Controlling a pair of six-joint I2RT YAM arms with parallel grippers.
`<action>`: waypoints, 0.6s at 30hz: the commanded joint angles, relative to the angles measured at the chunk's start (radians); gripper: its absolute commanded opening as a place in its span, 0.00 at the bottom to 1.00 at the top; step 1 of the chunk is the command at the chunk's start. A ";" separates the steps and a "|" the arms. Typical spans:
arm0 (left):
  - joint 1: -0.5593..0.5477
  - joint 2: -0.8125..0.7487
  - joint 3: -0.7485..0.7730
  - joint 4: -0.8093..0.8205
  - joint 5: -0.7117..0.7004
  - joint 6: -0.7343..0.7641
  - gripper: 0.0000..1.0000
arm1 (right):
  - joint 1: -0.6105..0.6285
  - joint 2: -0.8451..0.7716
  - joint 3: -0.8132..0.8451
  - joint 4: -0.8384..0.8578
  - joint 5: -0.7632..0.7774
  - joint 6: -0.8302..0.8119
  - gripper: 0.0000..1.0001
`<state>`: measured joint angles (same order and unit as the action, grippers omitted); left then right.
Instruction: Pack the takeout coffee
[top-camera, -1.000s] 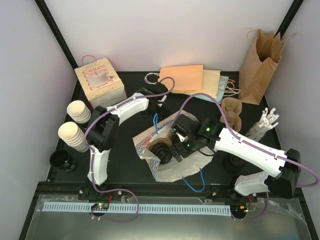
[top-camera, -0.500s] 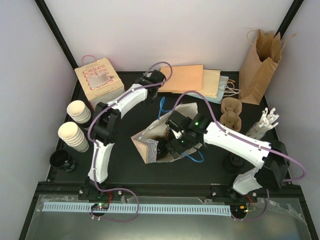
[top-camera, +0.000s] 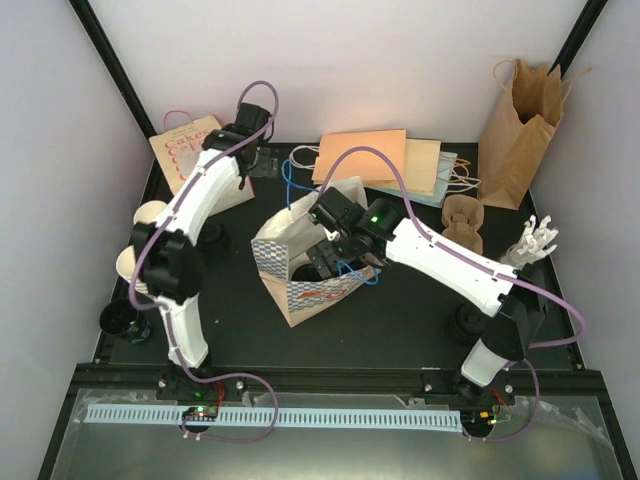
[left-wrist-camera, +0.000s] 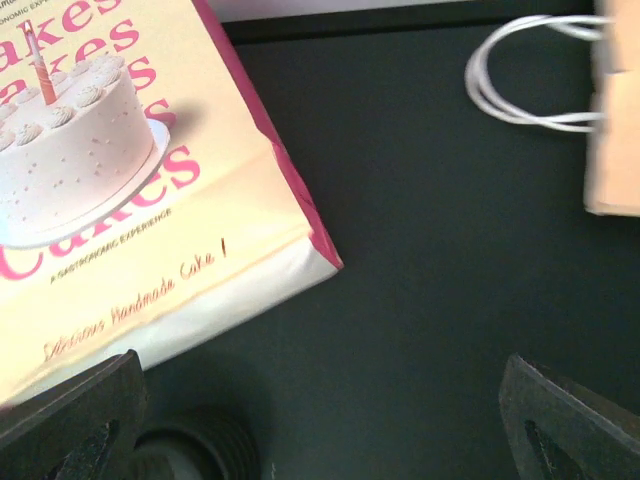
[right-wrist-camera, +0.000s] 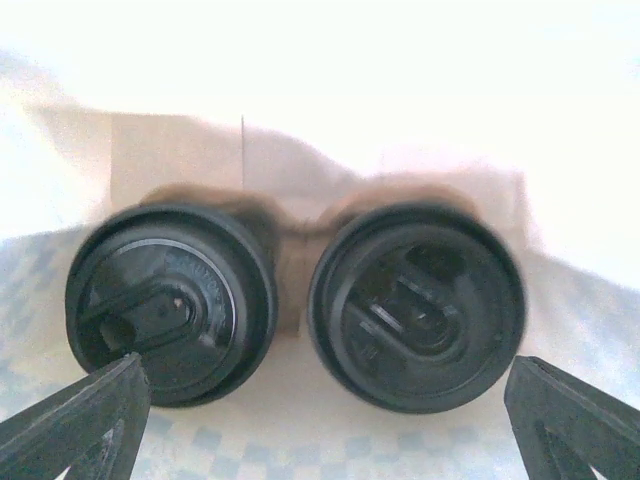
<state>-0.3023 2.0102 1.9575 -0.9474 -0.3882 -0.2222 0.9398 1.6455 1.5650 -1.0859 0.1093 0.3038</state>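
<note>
Two cups of takeout coffee stand side by side inside the blue-checked paper bag, which stands upright mid-table. Only their black lids show, one on the left and one on the right. My right gripper hangs open over the bag's mouth, its fingertips wide of both lids and touching neither. My left gripper is open and empty above the dark table at the back left, beside the Cakes box.
Stacks of cream cups and black lids sit at the left edge. Flat paper bags, a tall brown bag, a pulp cup carrier and white cutlery lie at the back right. A black ribbed round piece lies under my left gripper.
The checked bag's walls have gone from slumped to standing up straighter. My left arm swung back and left to the Cakes box. My right gripper moved with the bag's mouth.
</note>
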 joint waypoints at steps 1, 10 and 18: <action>-0.020 -0.227 -0.118 0.001 0.156 -0.018 0.99 | -0.007 0.000 0.073 0.063 0.135 -0.027 1.00; -0.018 -0.520 -0.346 0.027 0.158 0.001 0.99 | -0.007 -0.113 0.097 0.126 0.268 -0.057 1.00; -0.019 -0.772 -0.470 0.026 0.281 0.076 0.99 | -0.007 -0.184 0.159 0.111 0.234 -0.083 1.00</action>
<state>-0.3218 1.3708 1.5249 -0.9276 -0.1810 -0.1944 0.9360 1.5082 1.6894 -0.9924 0.3389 0.2462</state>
